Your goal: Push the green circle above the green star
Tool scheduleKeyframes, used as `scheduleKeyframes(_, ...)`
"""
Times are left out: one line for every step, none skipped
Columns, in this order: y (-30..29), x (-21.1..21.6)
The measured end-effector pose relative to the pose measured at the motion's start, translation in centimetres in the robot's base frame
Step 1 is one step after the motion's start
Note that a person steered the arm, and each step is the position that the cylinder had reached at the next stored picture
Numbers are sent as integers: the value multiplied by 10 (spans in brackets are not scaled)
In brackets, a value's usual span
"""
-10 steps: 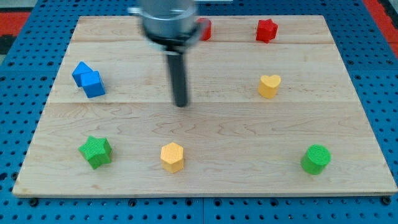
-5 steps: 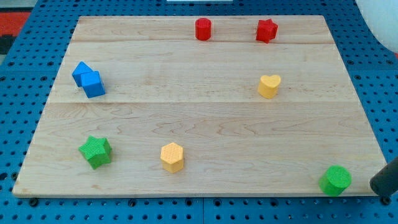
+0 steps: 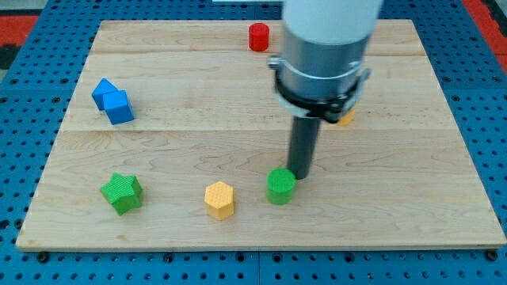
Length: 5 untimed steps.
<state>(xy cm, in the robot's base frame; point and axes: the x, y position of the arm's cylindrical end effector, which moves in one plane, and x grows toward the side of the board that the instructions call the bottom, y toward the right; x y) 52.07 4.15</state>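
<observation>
The green circle (image 3: 280,187) sits on the wooden board near the bottom centre. My tip (image 3: 300,173) touches its upper right edge. The green star (image 3: 121,192) sits at the board's lower left, far to the left of the green circle. The arm's white and grey body hangs over the board's upper right part.
A yellow hexagon (image 3: 219,199) lies between the green star and the green circle. Two blue blocks (image 3: 112,100) sit at the left. A red cylinder (image 3: 258,37) is at the top. A yellow block (image 3: 345,119) peeks out behind the arm. The board's edge (image 3: 261,244) runs along the bottom.
The green circle has moved from the board's bottom right corner leftward to the bottom centre. The arm moved from the right edge to just up-right of it, hiding the red star.
</observation>
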Motion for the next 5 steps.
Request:
scheduleKeyframes(74,3)
scheduleKeyframes(65,36)
scheduleKeyframes(-2,36)
scheduleKeyframes(-85,20)
scheduleKeyframes(-130,-11)
